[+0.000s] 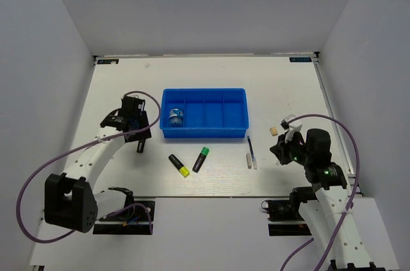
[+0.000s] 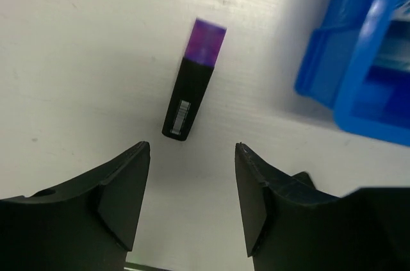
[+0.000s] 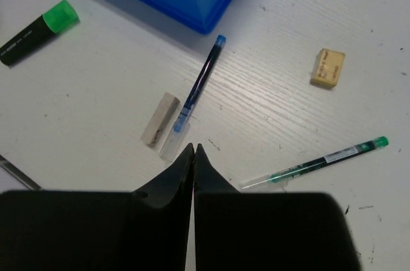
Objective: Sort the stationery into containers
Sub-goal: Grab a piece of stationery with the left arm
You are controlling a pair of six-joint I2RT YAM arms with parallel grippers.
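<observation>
Your left gripper [image 2: 192,152] hovers over table, wrist pitched down, jaws spread wide, purple-capped highlighter [image 2: 192,85] just ahead, untouched. Your right gripper [image 3: 194,150] clenched empty, aimed toward thin pen [image 3: 200,85].

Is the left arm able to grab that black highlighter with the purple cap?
Probably yes: the left gripper is open, the purple-capped black highlighter lies just ahead, nothing between them.

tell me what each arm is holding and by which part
Nothing is held: left jaws open, short of the purple highlighter; right jaws shut, empty.
</observation>
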